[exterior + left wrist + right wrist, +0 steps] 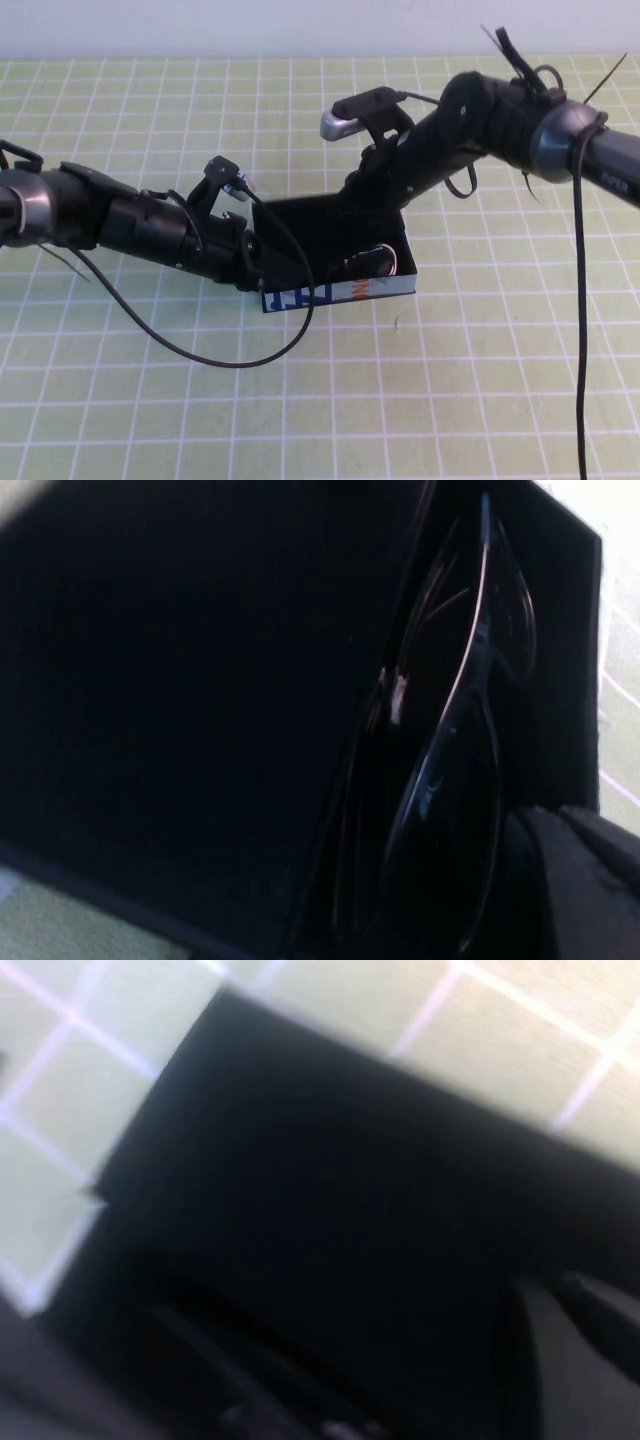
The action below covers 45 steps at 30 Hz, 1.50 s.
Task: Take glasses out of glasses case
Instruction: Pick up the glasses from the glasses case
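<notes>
The glasses case [340, 293] lies open in the middle of the table, white printed strip facing me. The black glasses [372, 262] lie inside it toward its right end. My left gripper [252, 262] is at the case's left end, down at its rim. My right gripper [372, 188] is at the back edge, against the raised lid [300, 215]. In the left wrist view the glasses [450, 750] lie folded beside the flat black lid [200, 680]. The right wrist view shows mostly the lid [350, 1210], black against the table.
The table is covered by a green mat with a white grid [450, 400]. Black cables hang from both arms: one loops in front of the case [230, 362], one drops at the right [580, 330].
</notes>
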Available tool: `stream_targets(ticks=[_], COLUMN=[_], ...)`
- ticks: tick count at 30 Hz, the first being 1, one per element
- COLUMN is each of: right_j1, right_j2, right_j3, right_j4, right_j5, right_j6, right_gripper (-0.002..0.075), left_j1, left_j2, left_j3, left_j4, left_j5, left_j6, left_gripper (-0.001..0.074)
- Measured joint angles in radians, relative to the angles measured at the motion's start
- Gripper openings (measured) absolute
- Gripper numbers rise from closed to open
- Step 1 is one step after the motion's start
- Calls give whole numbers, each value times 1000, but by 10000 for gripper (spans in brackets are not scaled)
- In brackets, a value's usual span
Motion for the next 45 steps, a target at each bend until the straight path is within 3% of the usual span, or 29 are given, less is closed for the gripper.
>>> stream_targets(ticks=[6, 11, 16, 20, 27, 37, 45], right_j1=[0, 0, 5, 37, 125, 128, 128], right_j2=[0, 0, 0, 0, 2, 8, 14], right_j3=[-132, -191, -195, -195, -195, -195, -195], right_j4=[-10, -13, -21, -79, -204, -233, -237], right_j5=[205, 393, 486, 496, 497, 411, 398], right_j6=[-71, -273, -391, -465, -548, -641, -698], right_gripper=[15, 21, 93, 175, 197, 273, 311], left_j1=[0, 0, 0, 0, 0, 91, 102], left_j2=[-10, -29, -59, -73, -72, -72, -72], left_j3=[0, 0, 0, 0, 0, 0, 0], left_j4=[10, 25, 24, 9, -29, -83, -84], left_j5=[0, -2, 4, -9, -72, -120, -105], left_j6=[0, 0, 0, 0, -26, -124, -132], left_gripper=[-4, -4, -4, -4, -4, -4, -4])
